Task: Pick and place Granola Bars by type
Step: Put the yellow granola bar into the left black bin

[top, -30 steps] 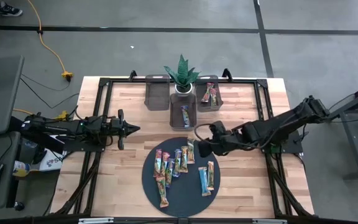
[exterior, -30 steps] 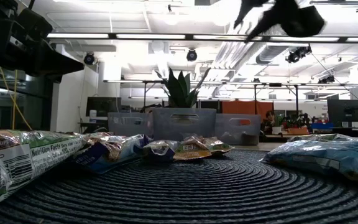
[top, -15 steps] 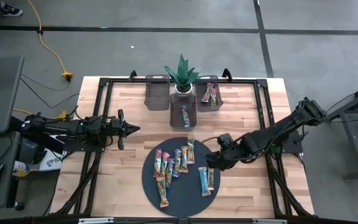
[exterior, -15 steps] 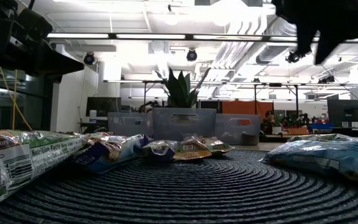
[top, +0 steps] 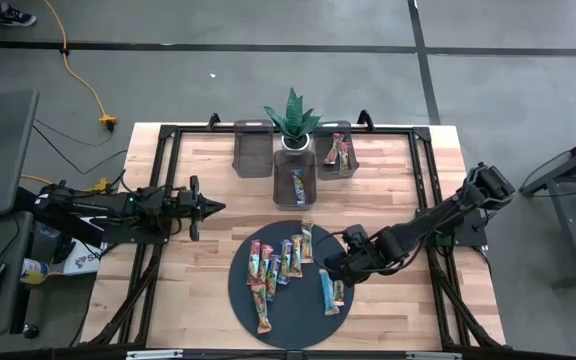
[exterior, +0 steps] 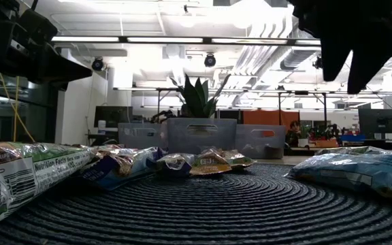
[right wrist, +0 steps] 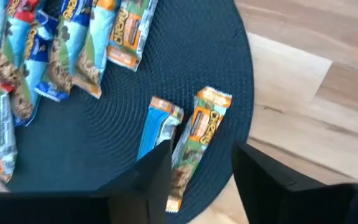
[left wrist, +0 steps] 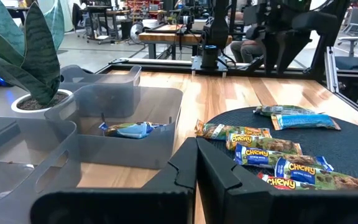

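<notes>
Granola Bars (top: 280,262): most lie loose on the dark round mat (top: 243,300), lower centre of the high view, a cluster at left and an orange-and-blue pair at right. Sorted: a few in the right bin (top: 336,154), one in the middle bin (top: 297,185); the left bin (top: 251,150) looks empty. Right gripper (right wrist: 194,168): fingers parted, holding nothing, poised over the orange bar (right wrist: 199,140). Left gripper (top: 213,208): closed, idle at frame left. Judged early; most sorting remains.

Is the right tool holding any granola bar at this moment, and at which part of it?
Nothing is held. The right tool stands open above the orange-wrapped granola bar on the dark round woven mat, not gripping it.
</notes>
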Controlling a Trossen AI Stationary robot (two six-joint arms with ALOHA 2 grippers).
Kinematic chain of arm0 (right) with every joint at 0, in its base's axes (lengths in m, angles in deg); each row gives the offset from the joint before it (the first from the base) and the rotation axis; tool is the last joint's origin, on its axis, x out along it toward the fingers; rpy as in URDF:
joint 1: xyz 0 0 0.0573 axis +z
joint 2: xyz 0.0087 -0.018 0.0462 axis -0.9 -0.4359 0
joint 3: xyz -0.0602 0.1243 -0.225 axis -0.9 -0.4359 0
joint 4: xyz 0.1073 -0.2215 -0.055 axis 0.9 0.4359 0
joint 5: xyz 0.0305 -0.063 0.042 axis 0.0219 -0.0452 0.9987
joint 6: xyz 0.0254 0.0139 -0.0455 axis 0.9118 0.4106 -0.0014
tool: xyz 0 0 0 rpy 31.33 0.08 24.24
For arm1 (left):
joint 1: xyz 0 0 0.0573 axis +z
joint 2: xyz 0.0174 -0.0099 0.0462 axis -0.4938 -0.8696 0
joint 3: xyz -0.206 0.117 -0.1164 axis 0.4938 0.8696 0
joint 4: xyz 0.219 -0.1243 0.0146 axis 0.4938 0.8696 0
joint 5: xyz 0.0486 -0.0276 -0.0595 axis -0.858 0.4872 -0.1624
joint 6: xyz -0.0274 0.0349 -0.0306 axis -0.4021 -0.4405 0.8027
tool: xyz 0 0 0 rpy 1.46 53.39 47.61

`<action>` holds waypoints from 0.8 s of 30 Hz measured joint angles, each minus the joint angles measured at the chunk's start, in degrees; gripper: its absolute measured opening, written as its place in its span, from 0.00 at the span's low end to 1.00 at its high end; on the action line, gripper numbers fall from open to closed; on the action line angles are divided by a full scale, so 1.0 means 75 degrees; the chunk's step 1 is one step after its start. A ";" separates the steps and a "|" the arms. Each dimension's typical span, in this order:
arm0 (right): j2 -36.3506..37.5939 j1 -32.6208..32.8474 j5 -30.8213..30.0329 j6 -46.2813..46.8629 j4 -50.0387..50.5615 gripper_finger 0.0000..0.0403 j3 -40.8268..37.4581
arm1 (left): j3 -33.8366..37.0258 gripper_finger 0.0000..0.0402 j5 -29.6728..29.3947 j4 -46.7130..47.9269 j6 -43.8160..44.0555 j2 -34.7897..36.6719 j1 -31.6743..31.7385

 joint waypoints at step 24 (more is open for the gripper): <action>-0.1203 -0.0026 0.0951 0.0705 -0.0516 0.52 0.0000 | -0.0001 0.00 0.0002 0.0000 -0.0001 0.0000 -0.0001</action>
